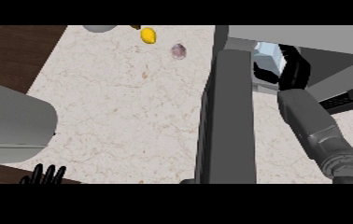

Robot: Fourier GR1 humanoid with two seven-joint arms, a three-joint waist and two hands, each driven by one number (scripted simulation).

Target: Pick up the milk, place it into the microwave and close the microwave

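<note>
Reaching into the microwave (331, 41), the right hand (293, 71) is seen clasped round the milk (267, 57), a pale blue-white carton held at the mouth of the cavity, just past the open door (228, 120). The fingers are curled over the carton's far side and the thumb is set against the near side, so much of the carton is hidden; only its upper faces show. Whether it is already set on the microwave floor cannot be told.

The milk is judged to be a stiff but crushable carton, fairly light to middling in weight, with smooth faces that may slip. It is best taken across its flat sides at mid-height, as appears to be done here, not by the top fold. The contents may shift if it is tilted, so it is best kept upright.

No brand, label or writing can be read on the carton or the microwave.

The left hand (43, 174) is seen at the lower left edge, released, fingers straight and up, at rest. On the counter (124, 111) a yellow fruit (148, 35) and a pale purplish item (179, 51) lie well apart from the hands. The door is still to be closed.
</note>
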